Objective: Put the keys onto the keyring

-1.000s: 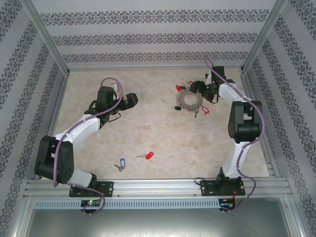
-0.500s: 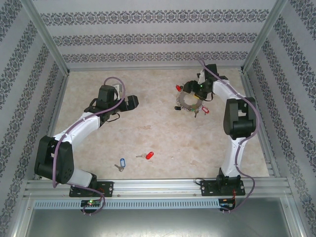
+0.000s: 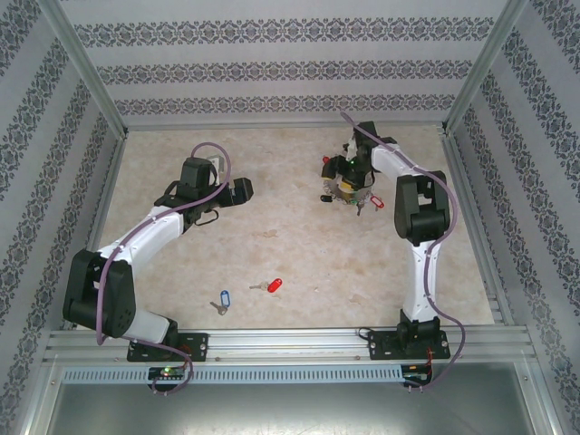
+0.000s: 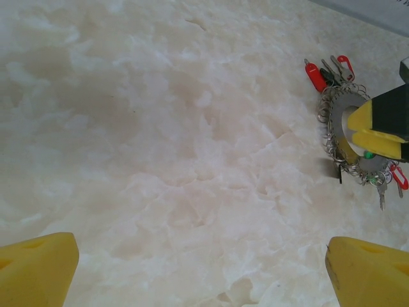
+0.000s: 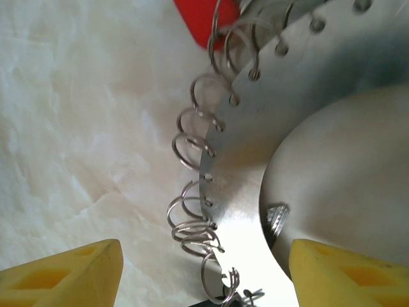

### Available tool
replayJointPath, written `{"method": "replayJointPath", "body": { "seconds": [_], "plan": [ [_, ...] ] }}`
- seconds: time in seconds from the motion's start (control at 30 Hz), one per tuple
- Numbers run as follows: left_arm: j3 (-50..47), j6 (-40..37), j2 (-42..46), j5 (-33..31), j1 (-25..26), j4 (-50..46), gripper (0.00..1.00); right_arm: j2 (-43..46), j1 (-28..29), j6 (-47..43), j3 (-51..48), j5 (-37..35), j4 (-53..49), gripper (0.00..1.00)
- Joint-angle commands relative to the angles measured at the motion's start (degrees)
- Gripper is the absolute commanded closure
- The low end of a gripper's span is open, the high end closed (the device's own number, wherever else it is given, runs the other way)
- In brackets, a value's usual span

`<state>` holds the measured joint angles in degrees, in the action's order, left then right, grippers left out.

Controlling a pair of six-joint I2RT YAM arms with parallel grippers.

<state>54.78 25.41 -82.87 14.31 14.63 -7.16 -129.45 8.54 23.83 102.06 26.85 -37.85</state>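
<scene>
Two loose keys: a small silver key with a red oblong plastic tag (image 3: 273,285) and a small silver key with a blue oblong plastic tag (image 3: 223,299). They lie close together near the front edge, left of centre, well apart from both claws. Their blades are too small to make out.

One large grey metal keyring (image 3: 343,190) lies flat, far and right of centre. It is fringed with small wire loops (image 5: 192,150) and keys, and at least two red tags (image 4: 314,75) show on it.

Two arms. The left gripper (image 3: 245,188), far left of centre, has its jaws spread wide and holds nothing; its yellow pads (image 4: 38,272) frame bare table. The right gripper (image 5: 204,275) is down on the keyring with jaws apart, straddling the flat band. One yellow fingertip (image 5: 64,275) is clear outside the fringe and the other is over the open centre; nothing is clamped.

From above, the right gripper hides much of the keyring, so the keys on it can't be counted.

Surface is a pale beige marbled tabletop (image 3: 299,245). Around it are striped patterned wallpaper walls (image 3: 272,72) and an aluminium frame rail (image 3: 290,340).
</scene>
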Motion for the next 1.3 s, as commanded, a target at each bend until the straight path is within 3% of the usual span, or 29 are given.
{"method": "replayJointPath", "body": {
  "seconds": [0.0, 0.37, 0.9, 1.03, 1.17, 1.27],
  "plan": [
    [0.5, -1.6, 2.1, -1.0, 0.5, -1.8, 0.0, -0.9, 1.4, -0.4, -0.3, -0.9, -2.6, 0.3],
    [-0.1, -1.7, 3.4, -1.1, 0.5, -1.9, 0.0, 6.1, 7.5, 2.6, -13.0, 0.2, 3.5, 0.29],
    [-2.0, 1.5, 4.6, -2.1, 0.6, -1.4, 0.0, 14.8, 25.6, 15.7, -22.9, 2.8, 17.7, 0.29],
    [-3.1, 2.2, 4.9, -1.0, 0.7, -0.7, 0.0, 19.5, 24.0, 15.6, -24.0, -0.8, 17.6, 0.32],
    [-4.5, 3.6, 4.4, 1.6, 0.8, 1.2, 0.0, 23.2, 18.1, 12.1, -26.3, -7.0, 15.6, 0.34],
    [-4.3, 5.0, 2.5, 4.0, 1.1, 2.4, 0.02, 22.8, 13.2, 9.7, -27.3, -6.8, 14.5, 0.34]
  ]
}}
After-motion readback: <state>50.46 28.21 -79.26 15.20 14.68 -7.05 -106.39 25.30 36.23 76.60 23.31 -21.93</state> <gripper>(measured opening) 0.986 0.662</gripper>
